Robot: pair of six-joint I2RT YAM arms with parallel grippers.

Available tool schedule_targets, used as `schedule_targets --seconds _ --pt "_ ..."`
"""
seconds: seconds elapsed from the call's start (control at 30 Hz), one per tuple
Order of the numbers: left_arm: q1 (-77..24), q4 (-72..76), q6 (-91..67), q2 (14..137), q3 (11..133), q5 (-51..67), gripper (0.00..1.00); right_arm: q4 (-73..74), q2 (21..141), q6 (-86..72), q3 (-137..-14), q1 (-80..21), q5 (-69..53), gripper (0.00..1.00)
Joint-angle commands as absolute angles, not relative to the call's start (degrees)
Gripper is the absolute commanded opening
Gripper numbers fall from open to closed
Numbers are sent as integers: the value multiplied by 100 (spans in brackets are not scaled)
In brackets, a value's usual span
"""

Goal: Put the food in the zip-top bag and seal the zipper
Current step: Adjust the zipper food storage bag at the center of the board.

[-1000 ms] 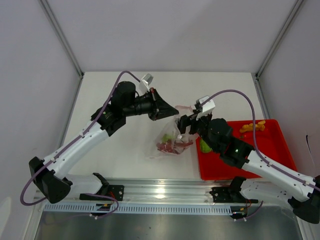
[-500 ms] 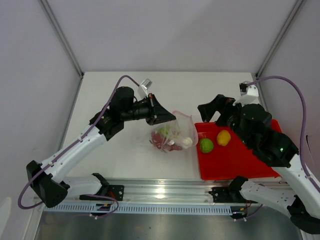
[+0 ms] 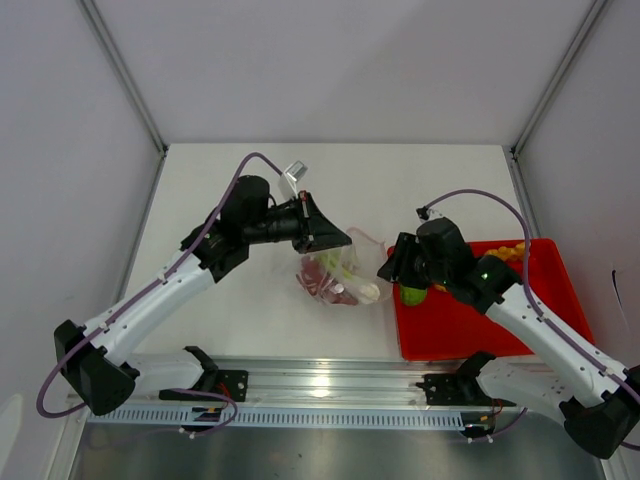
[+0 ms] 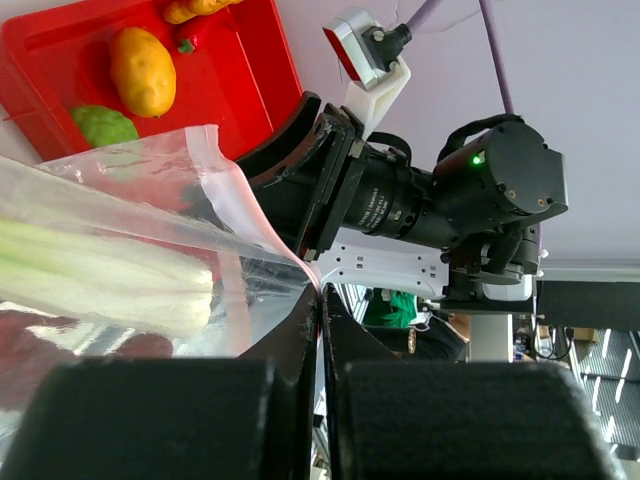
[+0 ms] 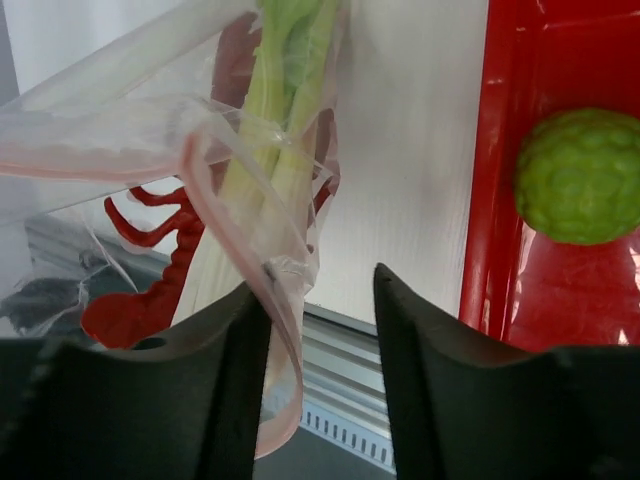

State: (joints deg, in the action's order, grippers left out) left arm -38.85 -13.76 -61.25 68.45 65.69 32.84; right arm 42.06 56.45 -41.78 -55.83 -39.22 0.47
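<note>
On the white worktop (image 3: 240,310), the red tray (image 3: 470,335) lies at the near right. It holds a round green fruit (image 3: 411,295) by its left wall, a yellow piece (image 4: 143,70) just beside that, and orange pieces (image 3: 505,252) toward its far corner. Just left of the tray is the clear zip-top bag (image 3: 345,278), which contains a long pale-green stalk (image 5: 290,90) and a red pepper-like piece (image 5: 140,300). The right pincer (image 5: 320,300) hangs at the bag's mouth with its jaws apart and nothing clamped. The pink zipper (image 5: 120,160) curls down beside one of its fingers. Slightly farther back, the left pincer (image 4: 322,300) is pressed together on the bag's rim, holding that edge up.
</note>
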Motion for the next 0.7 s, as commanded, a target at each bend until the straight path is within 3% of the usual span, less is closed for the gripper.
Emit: schedule_targets --seconds 0.0,0.03,0.17,0.2,0.27,0.43,0.6,0.67 --pt "-3867 -1028 -5959 6645 6627 3472 1 3727 5484 -4237 -5546 -3885 -35 42" --pt "-3858 -1037 -5915 6636 6610 3463 1 3674 5476 -4245 -5511 -3867 -26 34" --pt "-3858 -1090 -5810 6583 6495 3454 1 3489 5397 -4184 -5432 -3858 -9 30" --pt "-3858 -1090 -5801 6548 6460 3454 1 3446 5405 -4149 -5449 -3858 -26 14" --pt "-3867 -1099 -5766 6522 6372 3445 0 3428 5458 -4105 -5467 -3841 -61 0" --pt "-3858 -1537 -5161 6443 6634 3419 1 3533 5704 -3868 -6062 -3762 -97 0" --pt "-3894 -2109 -4001 5855 7022 2866 0 4068 6178 -3639 -8116 -3744 -561 0" --pt "-3902 -2153 -3868 5573 6988 2699 1 4096 6468 -3639 -8384 -3700 -781 0"
